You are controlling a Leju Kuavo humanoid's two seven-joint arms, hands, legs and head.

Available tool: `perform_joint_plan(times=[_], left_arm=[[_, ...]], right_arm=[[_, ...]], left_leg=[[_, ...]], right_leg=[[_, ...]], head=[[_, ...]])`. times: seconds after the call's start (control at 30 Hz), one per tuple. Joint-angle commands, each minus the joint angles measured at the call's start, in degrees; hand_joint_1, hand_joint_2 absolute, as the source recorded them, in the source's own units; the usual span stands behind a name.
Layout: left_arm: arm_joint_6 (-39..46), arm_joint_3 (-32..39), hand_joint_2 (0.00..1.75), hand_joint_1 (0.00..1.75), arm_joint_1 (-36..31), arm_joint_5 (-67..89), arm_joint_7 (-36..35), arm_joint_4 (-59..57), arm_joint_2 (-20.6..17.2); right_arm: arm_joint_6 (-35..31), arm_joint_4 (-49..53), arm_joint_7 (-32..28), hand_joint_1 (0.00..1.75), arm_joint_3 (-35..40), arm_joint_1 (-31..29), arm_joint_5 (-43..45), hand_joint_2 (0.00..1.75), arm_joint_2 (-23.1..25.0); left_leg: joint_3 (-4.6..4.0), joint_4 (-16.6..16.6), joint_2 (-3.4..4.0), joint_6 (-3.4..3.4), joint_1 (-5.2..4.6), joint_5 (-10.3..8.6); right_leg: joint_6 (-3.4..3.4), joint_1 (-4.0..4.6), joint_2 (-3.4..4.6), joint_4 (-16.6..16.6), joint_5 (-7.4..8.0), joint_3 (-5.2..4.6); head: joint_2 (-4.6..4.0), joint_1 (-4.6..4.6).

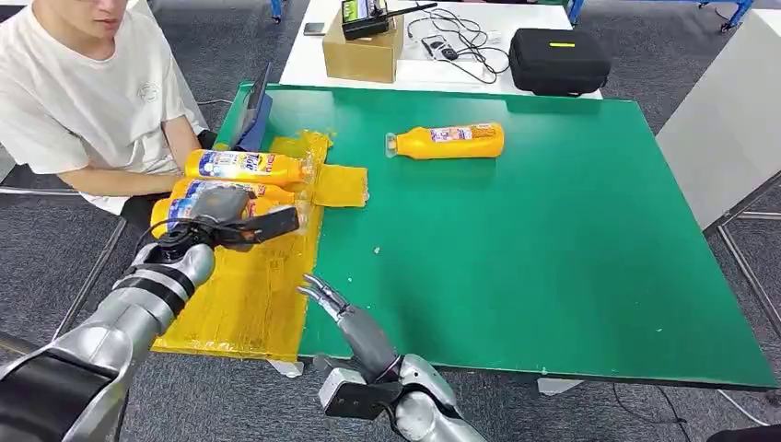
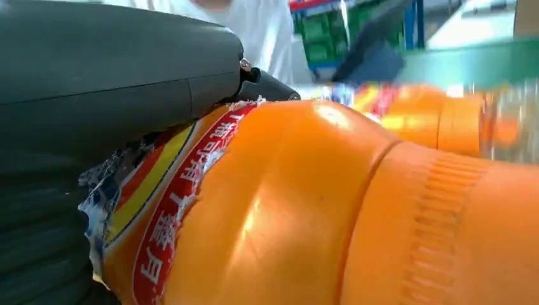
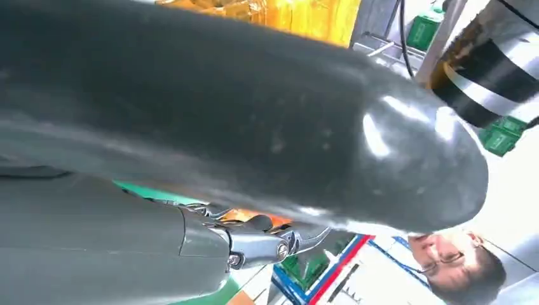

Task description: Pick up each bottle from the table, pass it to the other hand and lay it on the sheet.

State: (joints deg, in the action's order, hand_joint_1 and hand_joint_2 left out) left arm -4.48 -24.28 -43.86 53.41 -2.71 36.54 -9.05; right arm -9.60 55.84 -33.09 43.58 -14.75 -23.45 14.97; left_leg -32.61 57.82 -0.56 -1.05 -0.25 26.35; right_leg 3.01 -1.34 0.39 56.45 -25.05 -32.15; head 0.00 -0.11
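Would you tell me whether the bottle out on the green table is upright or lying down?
Lying down: the bottle rests lengthwise.

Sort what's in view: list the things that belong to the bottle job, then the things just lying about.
Job:
bottle on the green table
bottle in the left hand
bottle on the sheet
yellow sheet
left hand
right hand

Lying about:
cardboard box
black case
cables
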Motion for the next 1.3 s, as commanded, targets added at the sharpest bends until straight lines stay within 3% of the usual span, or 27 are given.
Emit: perform_joint_plan(times=[0.03,0.33,0.47,0.6,0.63,0.67,0.83,0.93,0.97,1.13,1.3], left_arm=[[-2.8,-1.2,1.75,1.75,2.3,-5.1,1.8,-6.8,2.0],[-3.7,-1.3,1.75,1.75,3.4,-6.7,1.7,-5.0,1.3],[4.7,-9.5,1.75,1.75,5.1,3.5,-0.5,-3.1,-0.6],[6.1,-9.4,1.75,1.71,7.0,5.7,-1.9,-5.1,0.1],[6.5,-9.3,1.75,1.1,7.5,6.1,-2.0,-5.9,0.5],[6.0,-8.9,1.75,0.0,7.7,5.8,-2.1,-6.7,0.8],[-3.8,4.6,1.75,0.0,6.1,-11.5,5.0,-8.4,3.6],[-11.3,8.4,1.75,0.0,5.3,-19.9,7.4,-5.5,3.0],[-12.5,8.6,0.0,0.0,5.3,-21.9,7.4,-4.2,2.7],[-17.5,6.1,0.0,0.0,10.2,-41.3,8.0,12.9,-0.4],[-17.4,5.1,0.0,0.0,10.9,-44.4,6.7,15.7,-1.4]], right_arm=[[-0.7,-3.7,-0.2,0.0,-1.5,-2.4,0.3,0.0,-0.3],[-1.0,-3.6,-0.1,0.0,-1.7,-2.2,0.5,0.0,-0.4],[-0.4,-3.3,-0.3,0.0,-1.9,-2.2,0.8,0.0,-0.7],[0.6,-2.8,-0.4,0.0,-1.4,-2.5,0.8,0.0,-0.7],[0.8,-2.8,-0.4,0.0,-1.3,-2.6,0.8,0.0,-0.7],[0.8,-3.0,-0.4,0.0,-1.4,-2.7,0.8,0.0,-0.7],[-0.3,-5.1,-0.9,0.0,-1.5,-3.0,0.8,0.0,-0.2],[-0.7,-5.8,-1.6,0.0,-1.1,-2.9,1.2,0.0,-0.4],[-0.7,-6.1,-1.7,0.0,-1.0,-2.8,1.4,0.0,-0.4],[-1.3,-7.3,-2.5,0.0,0.2,-2.4,2.0,0.0,-1.6],[-1.4,-7.1,-2.7,0.0,0.3,-2.4,2.1,0.0,-1.8]], left_leg=[[0.11,-0.1,0.0,0.06,0.05,-0.02],[0.07,0.0,0.03,0.06,0.08,-0.02],[0.11,-0.1,0.08,0.04,0.03,-0.01],[0.19,-0.1,0.1,0.06,0.04,-0.01],[0.18,-0.1,0.08,0.06,0.03,-0.01],[0.22,-0.1,0.13,0.09,0.08,-0.01],[0.27,-0.1,0.0,0.07,0.05,-0.08],[0.3,-0.1,0.09,0.14,0.13,-0.14],[0.3,-0.1,0.1,0.16,0.17,-0.18],[0.35,-0.1,-0.03,0.13,0.08,-0.22],[0.22,0.0,-0.19,0.1,0.12,-0.2]], right_leg=[[-0.11,0.07,-0.06,-0.1,0.01,0.14],[-0.11,0.09,-0.04,0.0,0.03,0.1],[-0.08,0.04,0.03,0.0,0.02,0.1],[-0.12,0.06,0.04,-0.1,0.03,0.19],[-0.11,0.04,0.05,-0.1,0.03,0.18],[-0.16,0.1,0.08,-0.1,0.07,0.24],[-0.11,0.06,-0.01,0.0,0.08,0.26],[-0.19,0.15,0.06,-0.1,0.17,0.3],[-0.26,0.19,0.05,-0.1,0.23,0.29],[-0.28,0.09,-0.04,0.0,0.2,0.36],[-0.3,0.13,-0.21,0.0,0.18,0.31]], head=[[0.0,0.02],[0.0,0.0],[0.0,-0.02],[0.0,0.0],[0.0,0.0],[0.0,0.0],[0.0,0.0],[0.0,-0.02],[0.0,-0.02],[0.0,0.0],[0.0,0.02]])
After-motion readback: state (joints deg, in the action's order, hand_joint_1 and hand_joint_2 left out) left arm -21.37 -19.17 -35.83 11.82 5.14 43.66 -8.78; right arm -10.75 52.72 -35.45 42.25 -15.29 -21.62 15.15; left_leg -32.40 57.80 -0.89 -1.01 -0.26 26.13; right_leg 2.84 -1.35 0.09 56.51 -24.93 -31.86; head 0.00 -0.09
